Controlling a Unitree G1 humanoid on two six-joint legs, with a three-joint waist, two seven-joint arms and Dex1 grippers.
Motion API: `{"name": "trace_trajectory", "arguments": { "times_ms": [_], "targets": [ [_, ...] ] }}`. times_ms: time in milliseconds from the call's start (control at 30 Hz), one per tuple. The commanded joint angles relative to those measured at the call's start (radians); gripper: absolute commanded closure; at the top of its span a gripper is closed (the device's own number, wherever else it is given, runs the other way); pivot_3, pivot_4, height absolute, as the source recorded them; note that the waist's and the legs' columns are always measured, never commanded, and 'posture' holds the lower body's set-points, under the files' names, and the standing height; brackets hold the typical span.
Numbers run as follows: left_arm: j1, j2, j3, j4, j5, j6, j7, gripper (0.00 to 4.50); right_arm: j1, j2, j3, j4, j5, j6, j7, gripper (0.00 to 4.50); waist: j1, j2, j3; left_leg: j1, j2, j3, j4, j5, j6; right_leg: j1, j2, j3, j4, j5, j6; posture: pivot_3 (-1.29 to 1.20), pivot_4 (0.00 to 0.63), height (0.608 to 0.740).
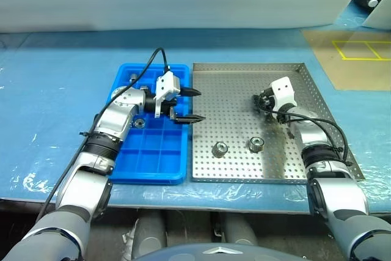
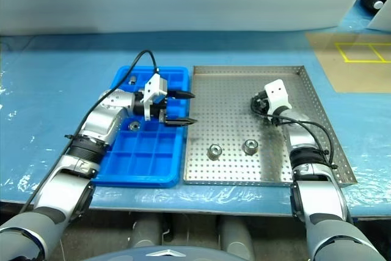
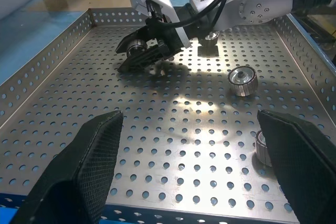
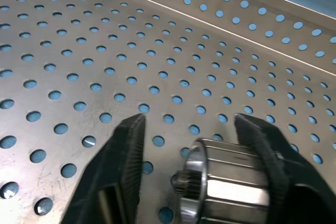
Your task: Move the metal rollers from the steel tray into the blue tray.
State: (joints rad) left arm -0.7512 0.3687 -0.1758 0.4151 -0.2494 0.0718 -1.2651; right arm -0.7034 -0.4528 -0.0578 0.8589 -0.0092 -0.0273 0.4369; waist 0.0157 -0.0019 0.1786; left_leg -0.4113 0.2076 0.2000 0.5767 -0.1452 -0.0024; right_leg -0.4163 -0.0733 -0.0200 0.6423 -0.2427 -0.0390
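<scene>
Right tool [image 4: 189,145] straddles a metal roller [image 4: 226,187] on open steel tray [image 1: 244,90] floor; left tool [image 1: 190,105] gapes wide, empty.

Left gripper [image 1: 190,106] spread wide, right gripper [image 1: 264,103] lowered

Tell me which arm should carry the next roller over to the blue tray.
Right, probably. The right gripper is down on the steel tray with a metal roller between its fingers. The left gripper hangs open and empty at the blue tray edge, farther from the two loose rollers.
</scene>
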Motion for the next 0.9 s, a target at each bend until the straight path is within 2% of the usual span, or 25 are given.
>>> {"name": "trace_trajectory", "arguments": {
  "times_ms": [33,100,133,367,500,700,900],
  "targets": [
    [-0.009,0.009,0.016,-0.027,-0.009,-0.007,-0.005,0.2,0.006,0.005,0.005,-0.049,0.006,-0.019,0.021,2.62,0.0,0.0,0.0,0.0,0.0,0.0,0.0,0.0,0.0,0.0,0.0,0.0,0.0,0.0,0.0,-0.23,0.15,0.74],
    [-0.009,0.01,0.015,-0.026,-0.008,-0.008,-0.007,0.2,0.009,0.005,0.009,-0.056,-0.003,-0.008,0.01,3.15,0.0,0.0,0.0,0.0,0.0,0.0,0.0,0.0,0.0,0.0,0.0,0.0,0.0,0.0,0.0,-0.23,0.15,0.74],
    [-0.008,0.013,0.016,-0.028,-0.008,-0.007,-0.008,0.2,0.012,0.008,0.01,-0.066,0.002,-0.01,0.022,3.25,-0.001,0.0,0.0,0.0,0.0,0.0,0.0,0.0,0.0,0.0,0.0,0.0,0.0,0.0,0.0,-0.23,0.15,0.74],
    [0.029,0.05,0.035,-0.088,-0.034,0.031,-0.018,0.2,0.0,0.026,0.018,-0.149,-0.002,0.02,0.018,3.24,-0.001,0.001,0.0,0.0,0.0,0.0,-0.001,0.0,-0.001,-0.001,0.0,0.0,0.0,0.0,0.0,-0.22,0.15,0.74],
    [0.071,0.114,0.076,-0.156,-0.052,0.074,-0.004,0.2,-0.028,0.061,0.037,-0.313,0.038,0.084,0.086,3.24,-0.005,0.001,0.001,0.0,0.001,0.002,-0.002,0.0,-0.001,-0.003,0.001,0.001,-0.001,0.0,0.0,-0.2,0.15,0.74],
    [0.119,0.211,0.14,-0.207,-0.073,0.11,0.024,0.2,-0.037,0.114,0.148,-0.529,0.063,0.178,0.244,3.24,0.008,0.001,0.001,0.0,0.002,0.002,-0.008,0.001,-0.004,-0.005,0.002,0.0,-0.001,0.0,0.0,-0.11,0.15,0.74],
    [0.255,0.318,0.247,-0.357,-0.099,0.181,0.102,0.2,-0.103,0.23,0.262,-0.522,0.057,0.149,0.323,3.24,0.026,0.001,0.001,-0.001,0.001,0.0,-0.012,0.002,-0.005,-0.007,0.001,0.0,-0.003,-0.001,-0.001,0.06,0.15,0.74]
  ]
}}
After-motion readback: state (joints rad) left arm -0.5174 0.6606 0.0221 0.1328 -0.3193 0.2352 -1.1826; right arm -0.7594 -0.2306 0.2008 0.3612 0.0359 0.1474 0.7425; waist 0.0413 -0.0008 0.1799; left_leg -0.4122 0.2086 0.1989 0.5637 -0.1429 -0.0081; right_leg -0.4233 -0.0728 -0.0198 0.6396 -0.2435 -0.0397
